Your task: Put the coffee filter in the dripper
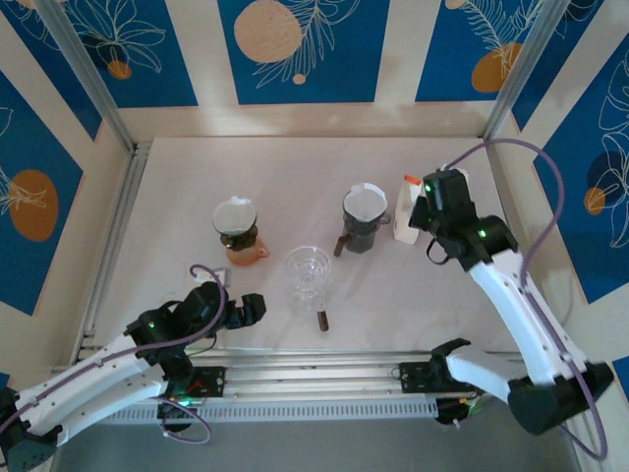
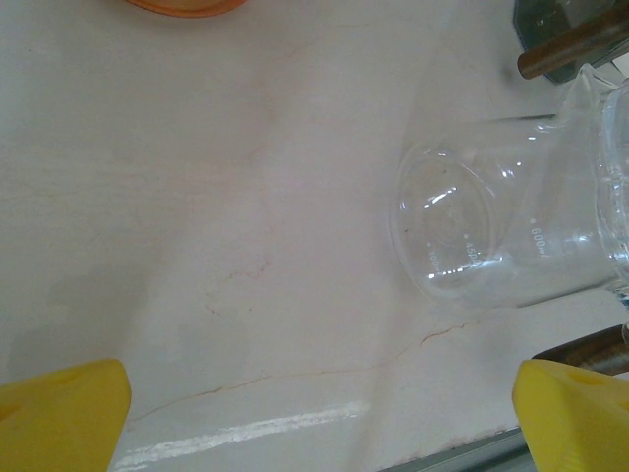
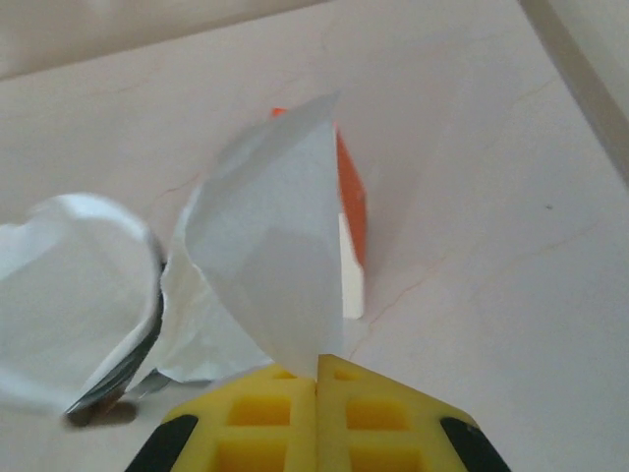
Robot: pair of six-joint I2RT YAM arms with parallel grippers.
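Right wrist view: the right gripper, pinched tight on one corner of the coffee filter, sits at two o'clock beside the filter box. So thin a hold could let the paper slip or crumple before reaching the empty glass dripper near six o'clock. The left gripper gapes, empty.

Pale veined tabletop amid blue wall panels with orange discs, white leaves.
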